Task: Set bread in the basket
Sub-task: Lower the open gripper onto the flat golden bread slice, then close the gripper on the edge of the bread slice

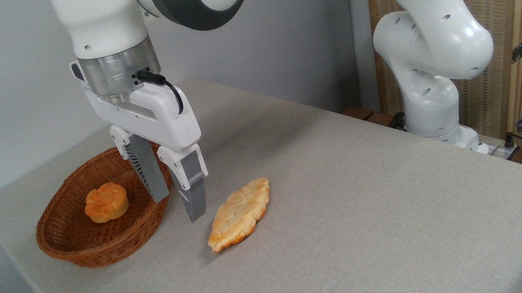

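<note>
I judge that I am at the approach, before any grasp: my hand [178, 204] hangs in the left-centre of the frame with its two fingers spread apart and nothing between them, tips pointing down and clear of the worktop [354, 215]. The bread [240, 214] lies flat on the worktop in the lower centre, just right of my fingertips and a little lower in the picture, its long axis running from lower left to upper right; I am beside it, not over it, and not touching it. The basket [95, 251] sits to the left, partly behind my fingers, with a small bun [106, 202] already in it. The next move, as I see it, calls for shifting right until the fingers straddle the bread across its narrow width, then lowering close to the worktop, since the bread is flat and offers little edge to pinch.
</note>
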`<state>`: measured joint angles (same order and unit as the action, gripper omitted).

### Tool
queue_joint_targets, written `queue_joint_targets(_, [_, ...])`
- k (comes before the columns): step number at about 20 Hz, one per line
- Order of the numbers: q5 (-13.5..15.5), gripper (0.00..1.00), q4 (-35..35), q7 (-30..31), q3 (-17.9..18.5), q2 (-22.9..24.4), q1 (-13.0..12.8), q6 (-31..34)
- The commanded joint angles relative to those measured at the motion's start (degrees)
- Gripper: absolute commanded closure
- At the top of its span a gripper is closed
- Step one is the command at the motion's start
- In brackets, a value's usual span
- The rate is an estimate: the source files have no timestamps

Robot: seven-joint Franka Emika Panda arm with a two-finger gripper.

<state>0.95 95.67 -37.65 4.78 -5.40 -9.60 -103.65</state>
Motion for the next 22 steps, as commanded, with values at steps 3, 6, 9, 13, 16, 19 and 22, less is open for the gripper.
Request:
queue_joint_targets(3, [1.1,0.0,0.1,-0.8,0.8,0.5,-0.6,0.9])
queue_joint_targets(6, [1.1,0.0,0.1,-0.8,0.8,0.4,-0.6,0.9])
queue_joint_targets(9, [1.1,0.0,0.4,-0.9,0.8,0.2,-0.6,0.9])
queue_joint_targets(13, [1.1,0.0,3.5,-0.9,0.1,0.6,-1.1,0.9])
queue_joint_targets(16, [1.1,0.0,8.0,-0.8,-1.0,1.6,-1.3,0.6])
queue_joint_targets(19, [1.2,0.0,13.2,-0.1,-1.2,3.1,-1.3,0.1])
queue_joint_targets(22, [3.7,0.0,15.8,4.6,-1.3,3.1,-1.3,-0.1])
